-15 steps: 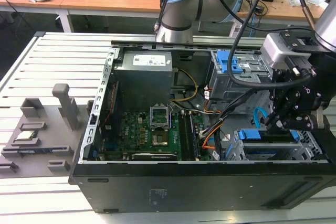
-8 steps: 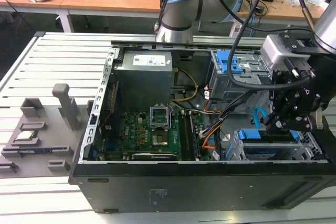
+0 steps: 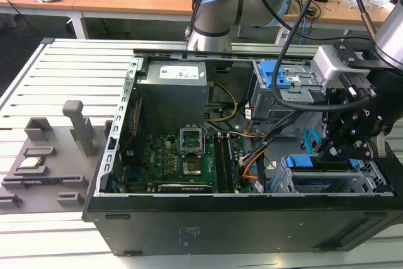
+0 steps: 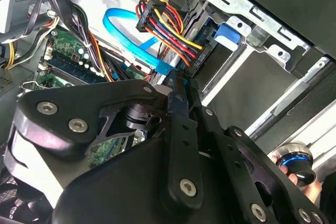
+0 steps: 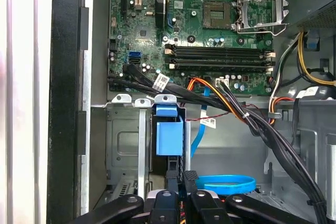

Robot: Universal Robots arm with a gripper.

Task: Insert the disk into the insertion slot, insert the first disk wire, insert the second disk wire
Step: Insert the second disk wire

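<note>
- An open black desktop computer case (image 3: 239, 225) lies on its side on a slatted grey table (image 3: 56, 67), with its green motherboard (image 3: 182, 155) showing.
- The disk (image 3: 318, 179) sits inside the insertion slot (image 3: 378, 184), a low silver perforated sheet-metal cage at the case corner toward the exterior view's right. Its bright blue plastic carrier frame shows at the cage mouth; in the first wrist view the frame's blue end (image 5: 169, 129) stands between the cage's silver rails (image 5: 126, 145).
- The black gripper (image 3: 340, 146) hangs just above the cage, at the disk's end.
- In the second wrist view the gripper's fingers (image 4: 177, 103) are pressed together on a thin flat blue disk wire (image 4: 131, 38), which loops above them.
- Just beyond the fingertips, a black connector with a bundle of red, yellow and black wires (image 4: 165, 24) meets the disk's end.
- A taller grey cage with blue latch tabs (image 3: 277, 83) stands farther back in the case.
</note>
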